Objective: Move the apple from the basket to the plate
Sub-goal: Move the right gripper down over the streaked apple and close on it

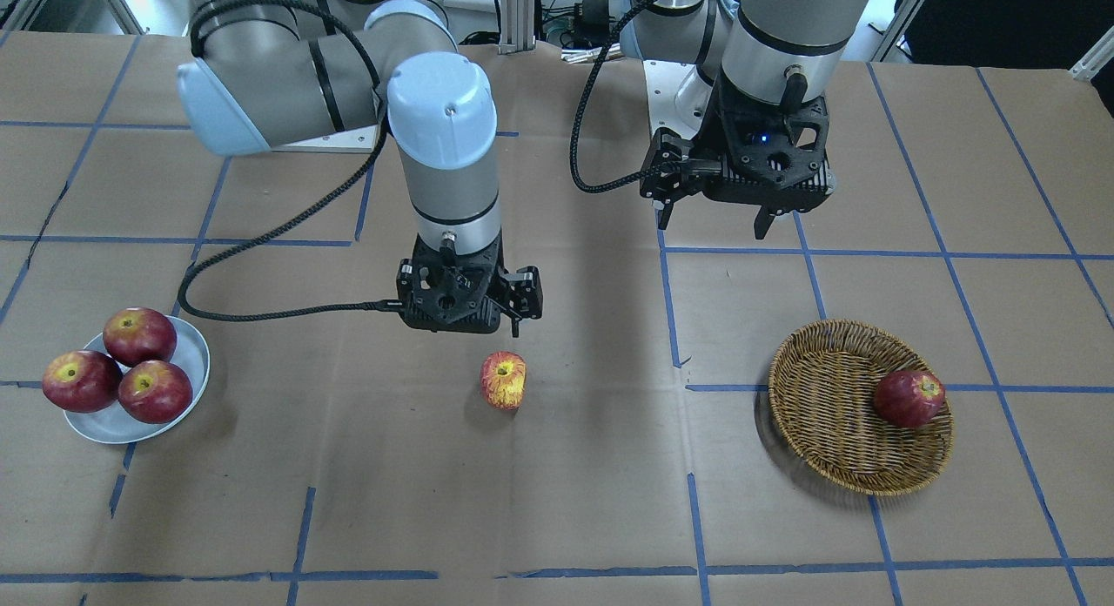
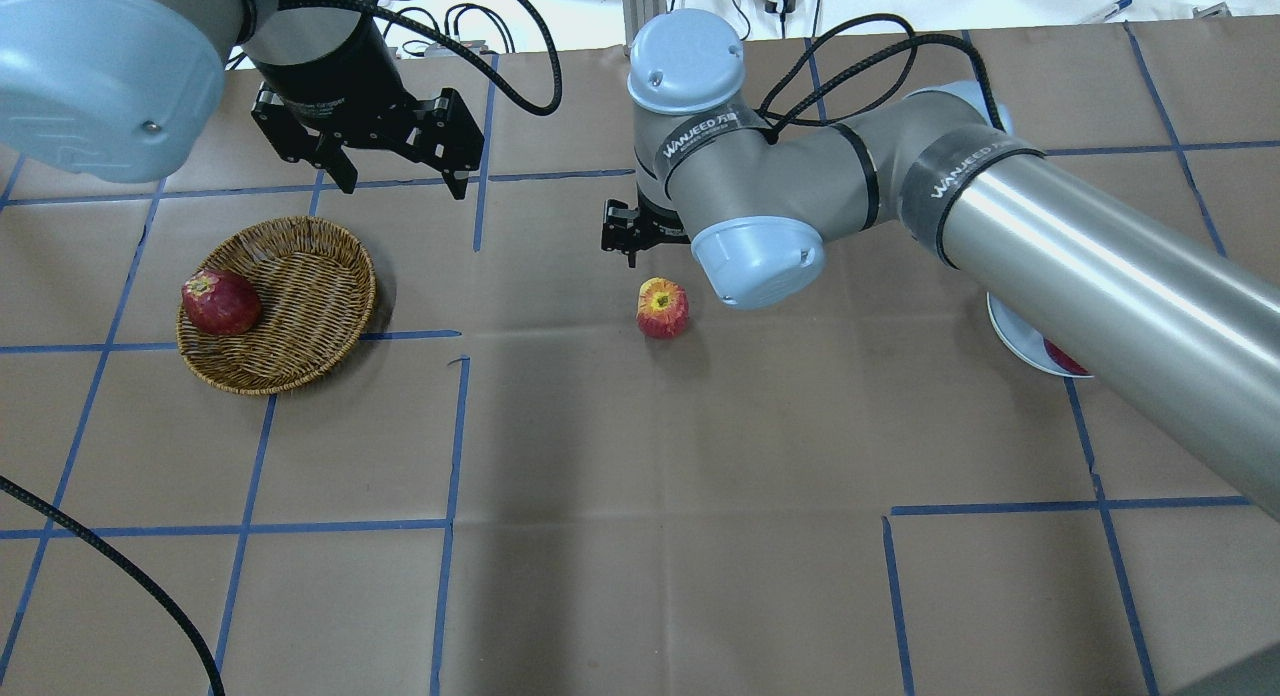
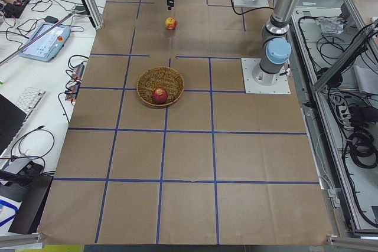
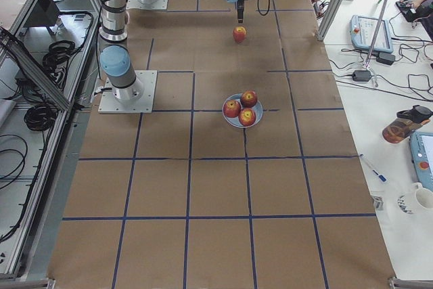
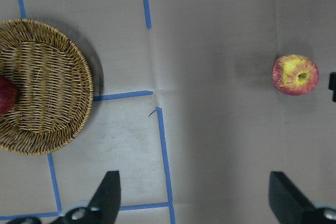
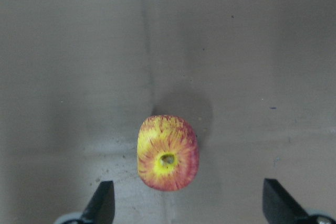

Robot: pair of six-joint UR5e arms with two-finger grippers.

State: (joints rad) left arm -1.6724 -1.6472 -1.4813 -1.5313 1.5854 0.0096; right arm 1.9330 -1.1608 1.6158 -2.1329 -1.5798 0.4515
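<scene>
In the front-facing view the apple sits on the bench at centre frame. The basket lies at right, with one other apple against its right wall. The plate lies at far left, carrying three apples clustered together.

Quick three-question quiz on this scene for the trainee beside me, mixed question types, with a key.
1. True or false: the streaked apple lies in the basket.
2. How many dark red apples are on the plate? A) one B) three C) four
3. Fill in: the ___ gripper hovers over the streaked apple, jaws open.

Key
1. False. It sits on the table, between the basket and the plate.
2. B.
3. Right. The right gripper hangs directly above it.
</scene>
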